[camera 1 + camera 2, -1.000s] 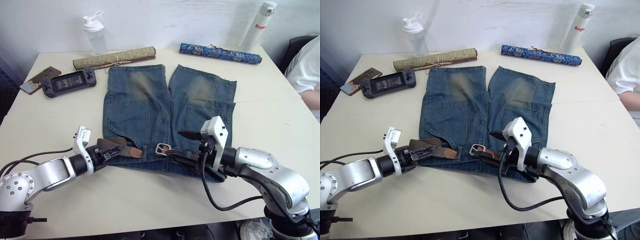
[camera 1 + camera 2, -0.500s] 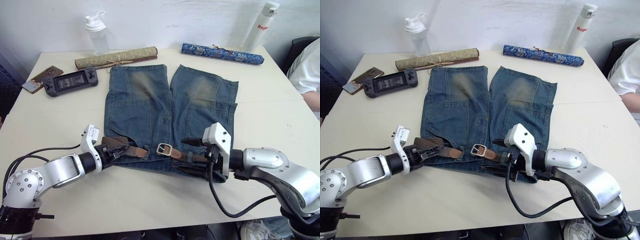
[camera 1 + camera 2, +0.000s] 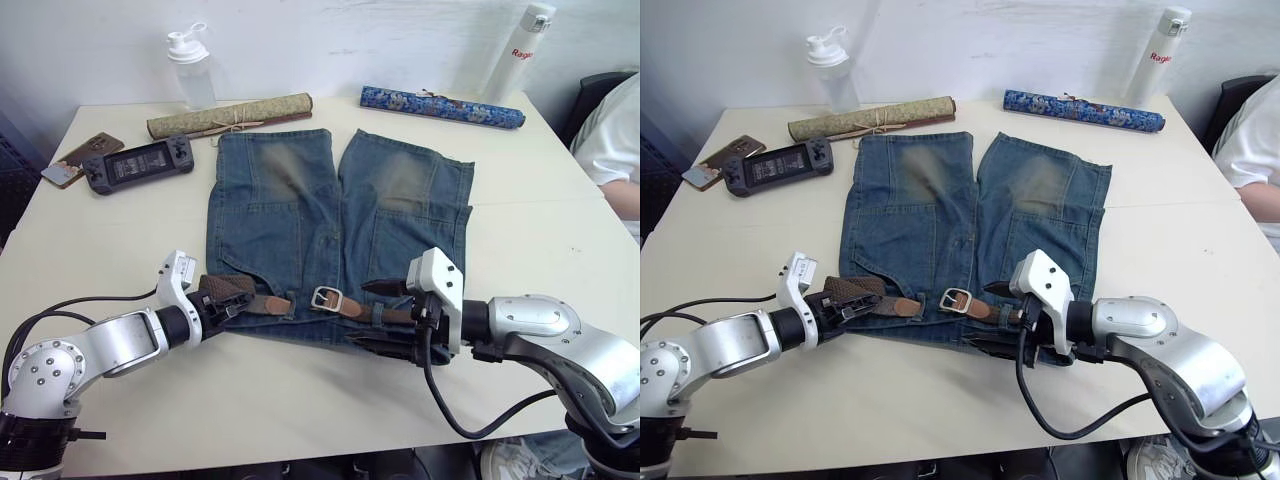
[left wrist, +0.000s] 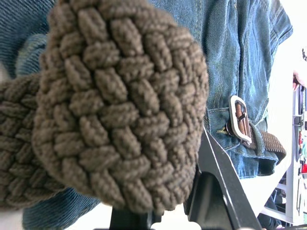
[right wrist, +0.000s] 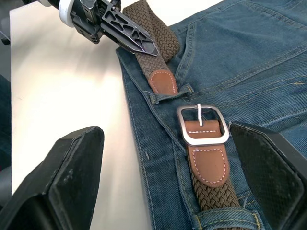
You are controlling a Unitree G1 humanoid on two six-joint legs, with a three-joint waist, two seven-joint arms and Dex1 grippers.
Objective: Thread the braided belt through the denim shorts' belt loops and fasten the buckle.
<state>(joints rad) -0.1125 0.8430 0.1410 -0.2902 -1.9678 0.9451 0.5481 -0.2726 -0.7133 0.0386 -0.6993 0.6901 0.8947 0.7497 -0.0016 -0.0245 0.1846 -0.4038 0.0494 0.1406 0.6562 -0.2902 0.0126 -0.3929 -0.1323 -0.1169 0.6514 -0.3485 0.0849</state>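
A cream table (image 3: pixel 540 230) takes up most of the head views, and the denim shorts (image 3: pixel 300 210) lie flat at its centre, legs toward the top of the frame and waistband toward the bottom. Behind the legs lie a tan rolled scroll (image 3: pixel 228 115) at upper left and a blue patterned scroll (image 3: pixel 440 105) at upper right. A clear bottle (image 3: pixel 189 68) and a white flask (image 3: pixel 516 50) stand along the top edge. A handheld game console (image 3: pixel 137 164) and a phone (image 3: pixel 76 158) sit at far left, and a person's white sleeve (image 3: pixel 612 130) shows at the right edge.

The braided belt (image 3: pixel 345 305) runs left to right along the waistband, its tan leather tip (image 5: pixel 162 81) under a belt loop (image 5: pixel 168 95) and pointing at the silver buckle (image 5: pixel 201 125) just beside it.

The left gripper (image 3: pixel 222 301) is clamped on a folded bunch of the belt at lower left. The right gripper (image 5: pixel 168 187) hangs over the belt just right of the buckle, fingers spread wide and holding nothing.
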